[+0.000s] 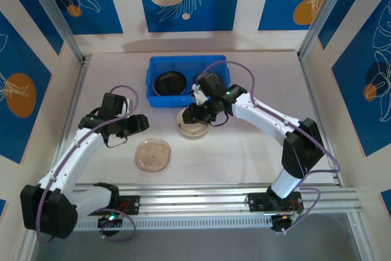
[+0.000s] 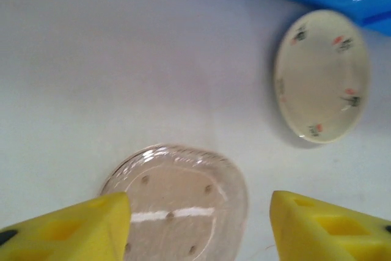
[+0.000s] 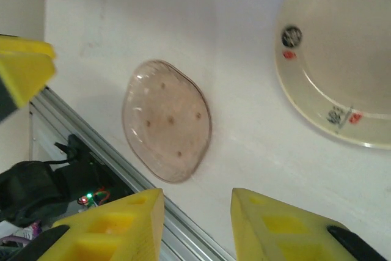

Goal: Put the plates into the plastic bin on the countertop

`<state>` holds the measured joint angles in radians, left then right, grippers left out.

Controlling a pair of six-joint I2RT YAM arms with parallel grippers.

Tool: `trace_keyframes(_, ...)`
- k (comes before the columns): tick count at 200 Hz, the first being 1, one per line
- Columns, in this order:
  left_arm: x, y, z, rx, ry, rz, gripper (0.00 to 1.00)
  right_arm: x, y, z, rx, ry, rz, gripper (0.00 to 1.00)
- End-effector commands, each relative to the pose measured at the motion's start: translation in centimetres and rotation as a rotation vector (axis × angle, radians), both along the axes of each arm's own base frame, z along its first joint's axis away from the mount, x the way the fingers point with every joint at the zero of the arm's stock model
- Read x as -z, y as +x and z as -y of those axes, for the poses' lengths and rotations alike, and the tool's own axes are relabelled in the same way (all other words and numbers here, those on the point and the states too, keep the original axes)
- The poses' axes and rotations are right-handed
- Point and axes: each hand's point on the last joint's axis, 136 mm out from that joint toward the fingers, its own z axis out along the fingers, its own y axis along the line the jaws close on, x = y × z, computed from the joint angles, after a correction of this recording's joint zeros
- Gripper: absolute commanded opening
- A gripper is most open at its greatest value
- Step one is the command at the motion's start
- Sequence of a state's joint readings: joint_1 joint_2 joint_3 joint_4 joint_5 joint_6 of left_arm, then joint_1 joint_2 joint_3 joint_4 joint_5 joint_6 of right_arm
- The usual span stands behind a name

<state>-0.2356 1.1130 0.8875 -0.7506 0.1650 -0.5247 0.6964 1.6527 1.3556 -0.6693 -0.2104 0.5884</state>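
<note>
Left jaws stand wide apart, gripping nothing, near the pinkish plate [image 2: 177, 206]; right jaws are narrowly open and empty, near the beige plate [image 3: 342, 59] on the table [image 2: 122, 59]

It's a lab cell (aluminium rails [image 1: 201, 197], patterned panels [image 1: 214, 4]).

Top cam overhead; wrist cams close, both see pinkish plate [image 3: 168, 120].

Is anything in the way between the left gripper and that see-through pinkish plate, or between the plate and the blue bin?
Nothing visible separates the left gripper from the pinkish plate. Toward the blue bin, the beige plate and right gripper sit by its near wall, slightly right of the straight path.
</note>
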Motion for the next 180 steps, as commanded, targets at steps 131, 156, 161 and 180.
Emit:
trace_keyframes(131,10.7,-6.2,-2.5,-0.123,0.074,-0.291,0.47,1.3,0.9,-0.1,0.002,0.063,-0.045,0.33)
trace_keyframes(156,11.3,-6.0,-2.5,-0.123,0.079,-0.293,0.46,1.6,1.0,0.1,0.015,0.065,-0.057,0.31)
trace_keyframes(161,11.3,-5.9,-2.5,-0.123,0.079,-0.289,0.46,1.6,1.0,0.2,0.016,0.064,-0.059,0.31)
trace_keyframes(180,11.5,-5.5,-2.4,-0.120,0.071,-0.274,0.45,1.9,1.1,0.3,0.023,0.062,-0.066,0.31)
